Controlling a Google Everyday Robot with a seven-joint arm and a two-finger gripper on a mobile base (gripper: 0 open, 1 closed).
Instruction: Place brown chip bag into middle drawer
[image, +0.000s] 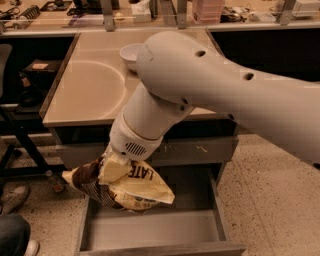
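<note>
The brown chip bag (126, 192), dark brown with a cream-yellow end and dark lettering, hangs crumpled above the left part of the open middle drawer (165, 231). My gripper (112, 168) is at the end of the big white arm, out past the cabinet's top edge, and is shut on the bag's upper part. The bag covers most of the fingers. The drawer is pulled out, a wide grey tray with a flat bare floor and low sides.
A white bowl (128, 52) stands on the tan cabinet top (85, 90), partly behind the arm. A shut grey drawer front (202, 150) with pale scratches sits above the open drawer. A black chair frame (20, 135) and a person's shoe (14, 196) are at the left.
</note>
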